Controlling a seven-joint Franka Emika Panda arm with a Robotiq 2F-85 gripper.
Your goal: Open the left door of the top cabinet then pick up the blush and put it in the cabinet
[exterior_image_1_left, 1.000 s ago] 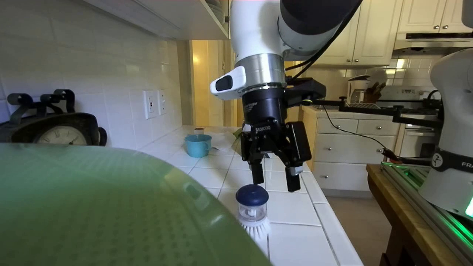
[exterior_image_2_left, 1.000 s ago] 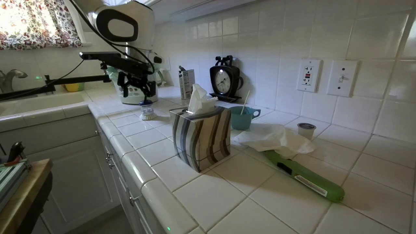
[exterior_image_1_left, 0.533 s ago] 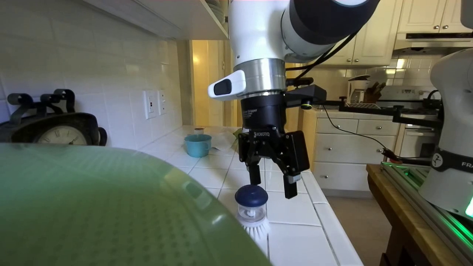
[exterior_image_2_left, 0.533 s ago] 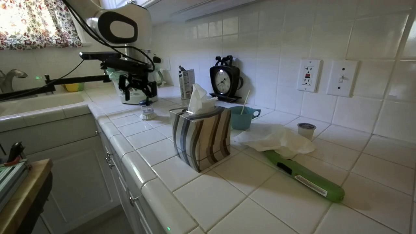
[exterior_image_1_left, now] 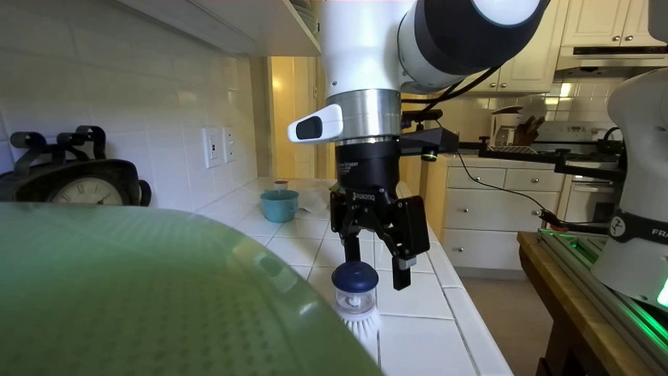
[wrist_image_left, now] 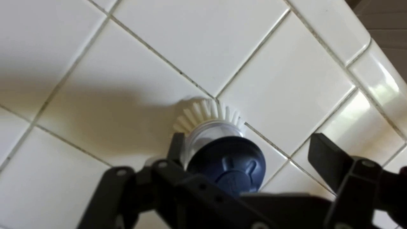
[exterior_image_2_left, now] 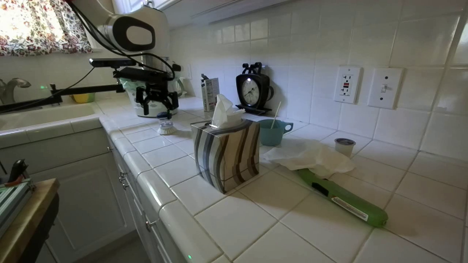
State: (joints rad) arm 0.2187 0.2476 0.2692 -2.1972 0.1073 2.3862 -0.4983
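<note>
Lower than a second ago and shifted toward the blush (exterior_image_1_left: 355,278), the gripper (exterior_image_1_left: 377,270) in an exterior view hangs with its two fingers (exterior_image_1_left: 401,277) spread, nothing held; I judge this the run-up to the grasp. One blush, by its bristles more a small brush, stands upright and unmoved on the counter (exterior_image_1_left: 417,298), its blue top seeming to hide one fingertip. Overhead runs one top cabinet (exterior_image_1_left: 224,26), seen from beneath, with plates (exterior_image_1_left: 305,12), too cut off to count, showing past its edge, so the door step is probably done. Farther back sits one mug (exterior_image_1_left: 280,205).

Counted in an exterior view: one tissue box (exterior_image_2_left: 226,157), one carton (exterior_image_2_left: 210,95), one clock (exterior_image_2_left: 251,91), one green tool (exterior_image_2_left: 356,201). One finger overlaps the blush's top; whether they touch, I cannot tell.

In the wrist view the blush sits between two fingers, close to one and well apart from its twin, so centring seems due before gripping.
</note>
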